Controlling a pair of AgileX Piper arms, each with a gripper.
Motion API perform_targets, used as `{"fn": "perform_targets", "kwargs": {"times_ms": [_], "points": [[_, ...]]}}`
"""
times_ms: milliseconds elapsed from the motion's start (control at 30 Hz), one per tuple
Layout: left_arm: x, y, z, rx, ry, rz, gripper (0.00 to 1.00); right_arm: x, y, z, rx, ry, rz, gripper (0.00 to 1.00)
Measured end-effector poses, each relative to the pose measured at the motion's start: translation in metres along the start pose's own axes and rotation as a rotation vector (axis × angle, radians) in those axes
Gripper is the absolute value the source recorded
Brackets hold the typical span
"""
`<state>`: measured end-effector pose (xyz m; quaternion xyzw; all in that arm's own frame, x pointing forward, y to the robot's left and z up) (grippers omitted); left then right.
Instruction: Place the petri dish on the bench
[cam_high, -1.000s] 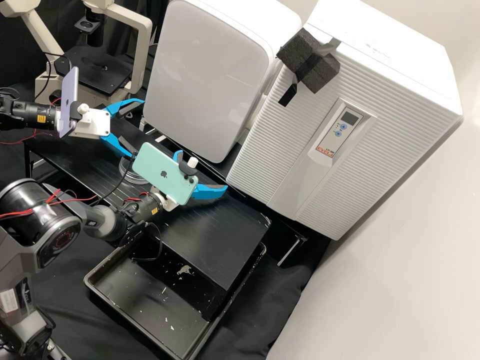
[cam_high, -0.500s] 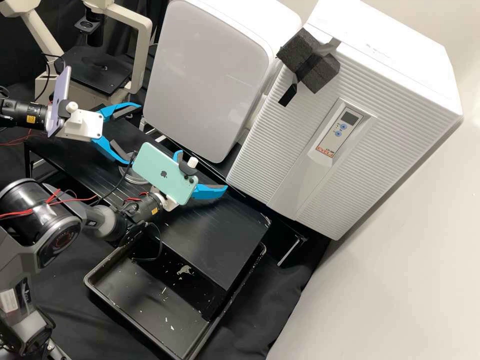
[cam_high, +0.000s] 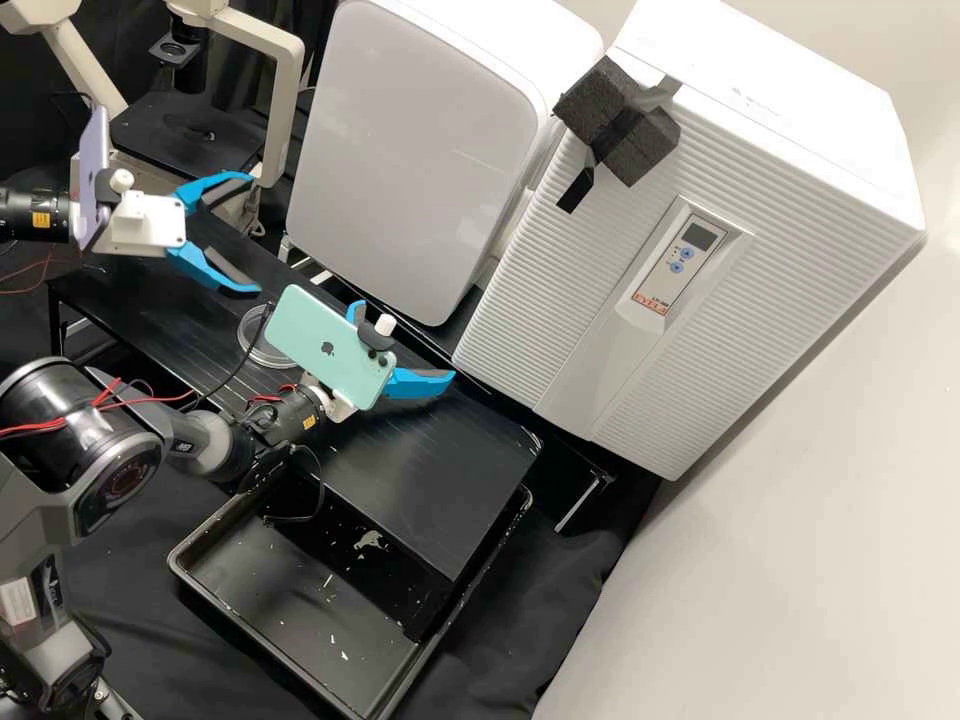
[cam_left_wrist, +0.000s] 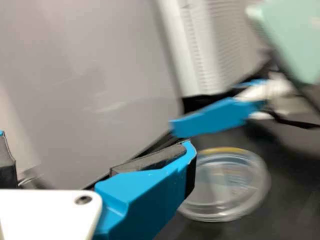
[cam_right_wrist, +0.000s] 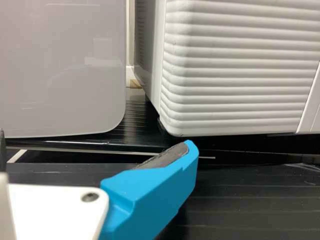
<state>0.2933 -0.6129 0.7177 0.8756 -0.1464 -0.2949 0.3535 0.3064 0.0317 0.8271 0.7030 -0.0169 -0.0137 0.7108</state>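
Note:
My left gripper (cam_high: 254, 234) stands open and empty at the bench's far left, in the high view up and to the left of the petri dish (cam_high: 256, 345). This clear round dish lies flat on the black bench (cam_high: 430, 480), partly behind the green phone. In the left wrist view the dish (cam_left_wrist: 227, 187) is outside the open fingers of the left gripper (cam_left_wrist: 95, 142), beside one fingertip. Nearer the bench's middle, my right gripper (cam_high: 405, 340) is open, one finger mostly behind its phone; the right wrist view has nothing between the fingers of the right gripper (cam_right_wrist: 95, 142).
A white rounded cabinet (cam_high: 415, 150) and a ribbed white incubator (cam_high: 690, 260) line the back of the bench. A microscope (cam_high: 190, 130) stands at the back left. Below the bench's front lies a black tray (cam_high: 215, 610) with white scraps.
My left gripper has drawn back leftward, away from the petri dish, its fingers staying open. More of the dish is uncovered. The right gripper and the dish have kept their places.

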Motion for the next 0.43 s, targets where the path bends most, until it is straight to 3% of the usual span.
{"fn": "perform_targets", "kwargs": {"times_ms": [200, 367, 433], "points": [[-0.026, 0.000, -0.009, -0.025, 0.049, 0.098, 1.00, 0.000, 0.000, 0.000, 0.000, 0.000, 0.000, 1.00], [-0.041, -0.011, -0.016, -0.035, 0.086, 0.128, 1.00, 0.000, 0.000, 0.000, 0.000, 0.000, 0.000, 1.00], [-0.045, -0.015, -0.023, -0.067, 0.122, 0.138, 1.00, 0.000, 0.000, 0.000, 0.000, 0.000, 0.000, 1.00]]}}
